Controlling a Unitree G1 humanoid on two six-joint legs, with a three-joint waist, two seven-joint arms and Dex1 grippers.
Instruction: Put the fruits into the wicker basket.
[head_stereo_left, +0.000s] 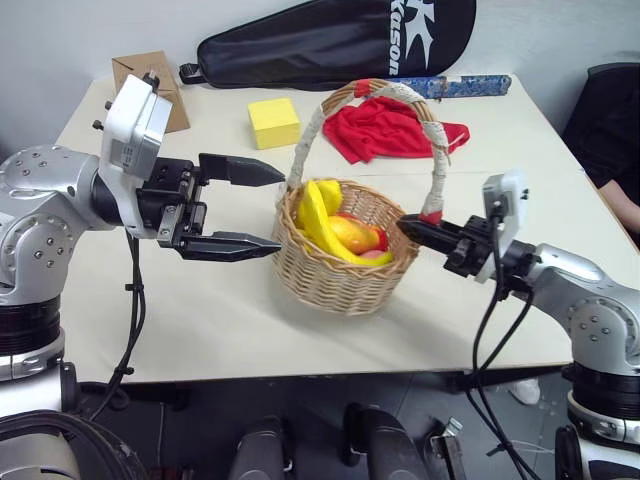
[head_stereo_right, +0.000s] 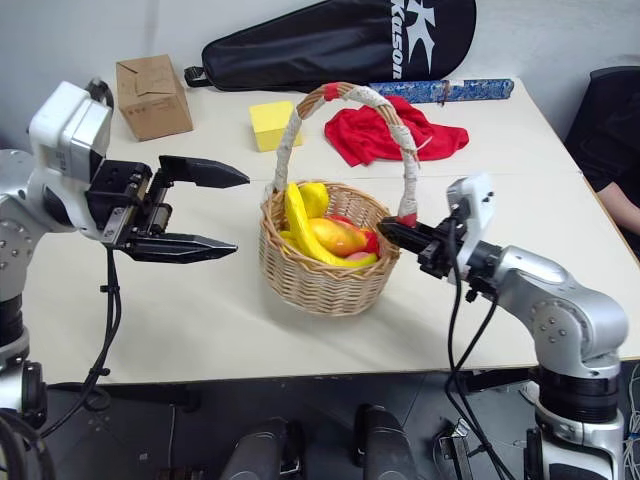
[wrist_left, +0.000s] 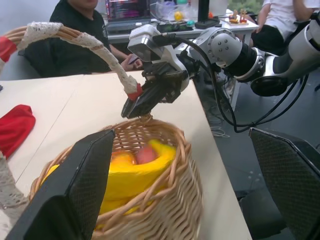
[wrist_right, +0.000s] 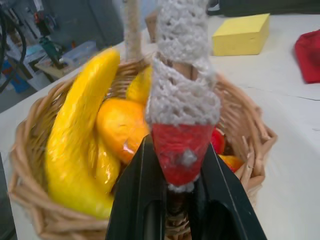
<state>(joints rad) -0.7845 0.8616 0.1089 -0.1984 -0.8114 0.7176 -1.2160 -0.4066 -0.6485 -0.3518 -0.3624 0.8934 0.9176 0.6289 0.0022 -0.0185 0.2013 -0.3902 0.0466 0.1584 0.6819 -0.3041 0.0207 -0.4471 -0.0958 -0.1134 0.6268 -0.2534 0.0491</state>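
Pinching the woven wicker basket (head_stereo_left: 340, 272) handle's red base – right gripper (wrist_right: 181, 172); left gripper (head_stereo_left: 262, 208) gapes.

A lab or office: monitor (wrist_left: 131, 8) and cluttered desks (wrist_left: 220, 27) behind the table (head_stereo_left: 200, 330).

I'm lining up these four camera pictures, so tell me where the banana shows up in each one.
Left eye view: banana upright in the wicker basket, on its left side.
Right eye view: the same, at picture centre.
Left wrist view: yellow curve inside the basket, low in the picture.
Right wrist view: big yellow curve at the left.
Shared landmark: the handle's red end, where the right gripper is shut.
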